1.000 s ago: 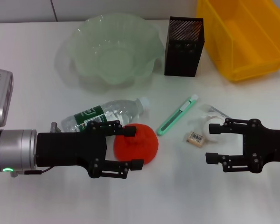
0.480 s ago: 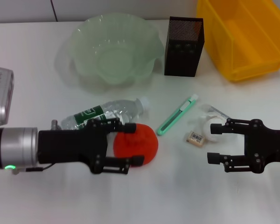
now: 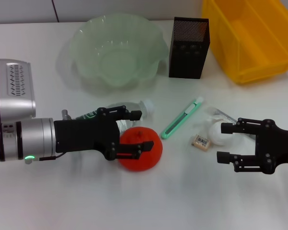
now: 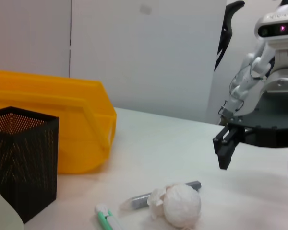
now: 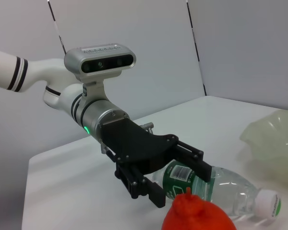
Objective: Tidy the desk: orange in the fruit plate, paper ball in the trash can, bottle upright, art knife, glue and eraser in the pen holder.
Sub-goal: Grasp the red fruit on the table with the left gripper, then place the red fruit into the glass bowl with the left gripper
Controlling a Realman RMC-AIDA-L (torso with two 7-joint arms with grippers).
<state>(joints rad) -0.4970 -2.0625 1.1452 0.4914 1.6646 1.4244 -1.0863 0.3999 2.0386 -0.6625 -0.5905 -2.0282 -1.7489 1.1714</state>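
The orange (image 3: 140, 149) is a red-orange ball with a little nub on top, sitting on the white desk (image 3: 144, 201) well in front of the fruit plate (image 3: 116, 50). The left gripper (image 3: 135, 133) has its black fingers spread around the far-left side of the orange, one finger above it and one across its front; from the right wrist view the fingers look parted, not clamped on the fruit. Just behind the orange lies the bottle (image 3: 116, 113) on its side, clear with a green label, its white-green cap pointing toward the right. To the right of the orange lies the art knife (image 3: 181, 119), slim and mint green, slanted with its white tip away from the robot. Further right of the orange is the small beige eraser (image 3: 200, 141) with its barcode label, and beside that the white paper ball (image 3: 217, 132). In the left wrist view the grey glue (image 4: 159, 193) stick lies just behind the paper ball, touching it. The right gripper (image 3: 224, 142) hovers on the far side of the paper ball from the orange, fingers apart and holding nothing. Behind the orange and to its right stands the black mesh pen holder (image 3: 189, 47), beside the fruit plate, with the yellow trash can (image 3: 252, 38) beyond it.
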